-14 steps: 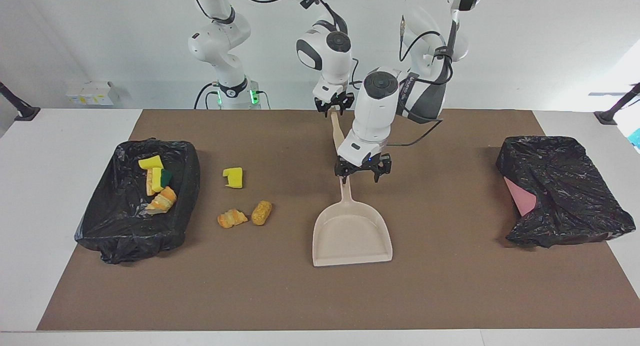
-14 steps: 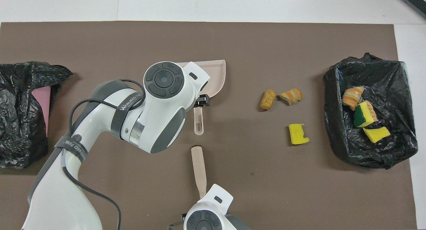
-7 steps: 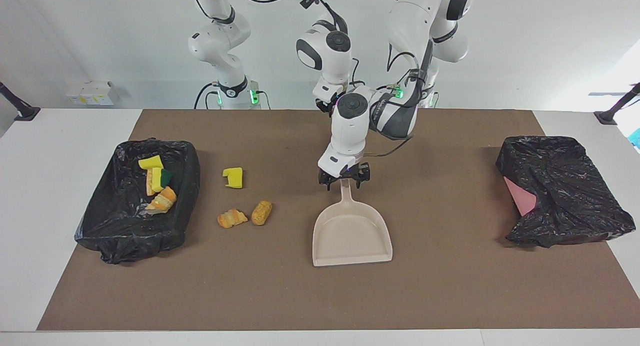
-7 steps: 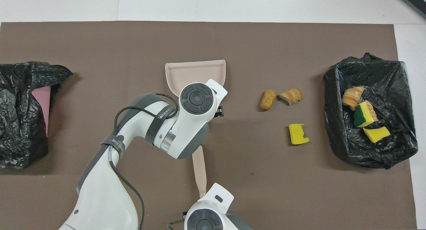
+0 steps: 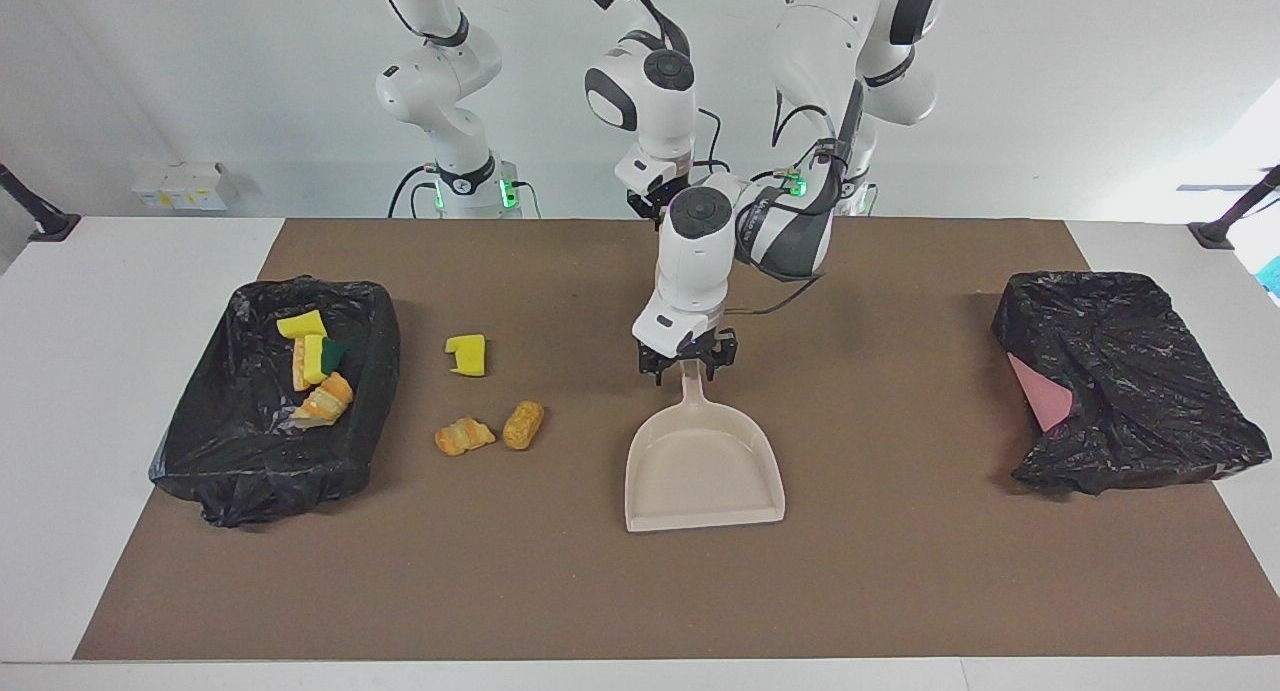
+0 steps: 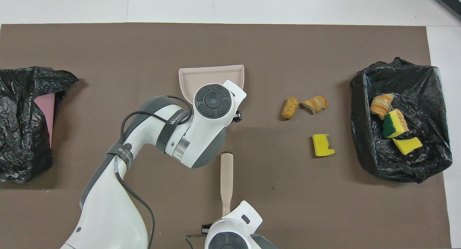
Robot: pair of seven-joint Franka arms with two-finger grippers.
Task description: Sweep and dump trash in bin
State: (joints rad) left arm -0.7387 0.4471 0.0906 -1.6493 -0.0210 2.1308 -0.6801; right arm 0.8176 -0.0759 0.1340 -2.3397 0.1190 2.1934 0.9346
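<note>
- Wall: plain white all along the robots' end of the room. A small white box (image 5: pixel 185 184) sits at its foot, toward the right arm's end.
- The white table (image 5: pixel 120 371) is cut off at both ends, and a brown mat (image 5: pixel 900 571) covers most of it.
- The left arm hides a lot from you. From overhead its wrist covers the left gripper (image 5: pixel 687 363) and the dustpan's handle. From the facing view it blocks most of the right gripper (image 5: pixel 652 205).
- The left gripper is down at the handle. It is not yet clamped on it.
- The black-lined bin (image 5: pixel 200 421) stands at the right arm's end. Sponge and pastry pieces (image 5: pixel 318 366) overlap in it, so you cannot count them surely.
- A crumpled black bag (image 5: pixel 1130 381) lies at the left arm's end. Something pink (image 5: pixel 1045 391) shows under it, but what it is you cannot tell.
- The beige dustpan (image 5: pixel 705 519) lies flat mid-mat, with its handle toward the robots.
- The right gripper is closed on the end of the brush (image 6: pixel 227 180), held over the mat. Only the overhead view shows it, and its dark tip is hard to make out.
- Three pieces of trash lie on the mat between the bin and the dustpan. The yellow sponge (image 5: pixel 467 355) is nearest the robots. The croissant piece (image 5: pixel 464 436) and the brown pastry (image 5: pixel 523 424) lie side by side, farther out.
</note>
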